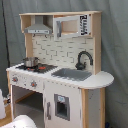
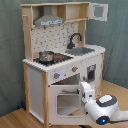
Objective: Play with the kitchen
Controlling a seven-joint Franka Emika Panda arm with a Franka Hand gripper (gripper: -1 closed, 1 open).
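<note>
So the kitchen is standing on the wooden floor in front of a grey curtain, and the arm is down low at its front, right at the oven door. In the second exterior view the gripper pokes up and in toward the right end of that oven door, just under the knob panel, and looks either touching it or a hair off; I honestly can't say which. Can't tell how far the fingers are spread either, or whether they've got hold of anything, since the white body of the hand covers them from here. The thing the next move hangs on, I reckon: the door is a wide panel swung open from the kitchen's lower front, its long axis level, and the hand sits at the end nearest the cabinet door under the sink. So the kitchen lies straight ahead of and above the hand. Up top, a small pot sits on the stovetop at the hood end of the counter, the black faucet behind the sink at the other. In the first exterior view only white bits of arm show at the bottom and left edges.
</note>
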